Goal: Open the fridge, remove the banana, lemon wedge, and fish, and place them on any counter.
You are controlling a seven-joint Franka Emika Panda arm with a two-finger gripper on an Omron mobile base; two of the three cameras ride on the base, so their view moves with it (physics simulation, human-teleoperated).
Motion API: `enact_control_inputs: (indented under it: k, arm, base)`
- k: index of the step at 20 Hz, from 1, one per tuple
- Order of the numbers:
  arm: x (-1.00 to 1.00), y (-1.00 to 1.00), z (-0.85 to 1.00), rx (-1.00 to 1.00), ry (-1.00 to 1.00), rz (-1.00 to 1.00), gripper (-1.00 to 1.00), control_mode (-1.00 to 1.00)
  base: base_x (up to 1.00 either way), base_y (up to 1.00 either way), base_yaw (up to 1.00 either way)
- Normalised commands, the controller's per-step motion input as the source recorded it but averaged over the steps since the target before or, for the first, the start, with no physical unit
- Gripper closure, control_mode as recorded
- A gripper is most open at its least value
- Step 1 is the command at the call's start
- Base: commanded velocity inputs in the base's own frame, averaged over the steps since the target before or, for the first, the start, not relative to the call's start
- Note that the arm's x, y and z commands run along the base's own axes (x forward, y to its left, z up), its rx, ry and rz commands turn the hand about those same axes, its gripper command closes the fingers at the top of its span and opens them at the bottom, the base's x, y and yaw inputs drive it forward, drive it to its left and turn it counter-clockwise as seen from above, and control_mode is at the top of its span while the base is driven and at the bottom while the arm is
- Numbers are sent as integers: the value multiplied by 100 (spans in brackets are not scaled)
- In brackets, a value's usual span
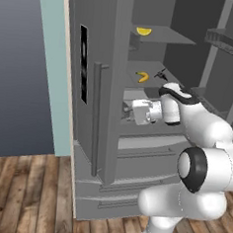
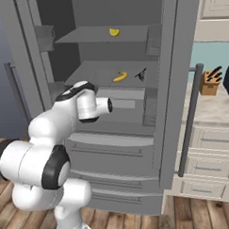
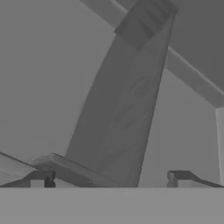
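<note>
Left base view: the fridge (image 1: 99, 137) is seen with its doors swung open. The lemon wedge (image 1: 143, 31) is seen on the upper shelf; the banana (image 1: 142, 77) lies on the shelf below, with the dark fish (image 1: 160, 74) just beside it. The gripper (image 1: 127, 112) is reached into the fridge interior below that shelf, close to the inner edge of the left door; its finger spacing cannot be made out here.

Right base view: the same layout is noted, lemon wedge (image 2: 114, 32) above, banana (image 2: 120, 77) and fish (image 2: 141, 75) near each other on the middle shelf. The counter (image 2: 211, 113) is seen to the right, past the open door, with a knife block (image 2: 210, 83) on it.

Hand view: the two fingertips (image 3: 40, 179) are seen spread wide apart, nothing between them; grey fridge surfaces lie ahead.
</note>
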Motion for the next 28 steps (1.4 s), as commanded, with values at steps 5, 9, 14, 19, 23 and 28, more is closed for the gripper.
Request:
enact_control_inputs:
  k: [5,9,14,19,23,28]
  arm:
    - [4,100,-28,-23,-2,8,-100,-100]
    - [-13,100,-25,-30,-16,2,-100,-100]
    - [-49,100,-14,-32,-38,0,-100,-100]
    - [-21,100,-3,-16,-41,0,-100,-100]
    - [79,100,24,0,-30,0,-100,-100]
    - [96,100,33,0,-21,0,-100,-100]
  base:
    - [0,0,0]
    - [0,0,0]
    - [0,0,0]
    - [0,0,0]
    - [0,0,0]
    - [0,0,0]
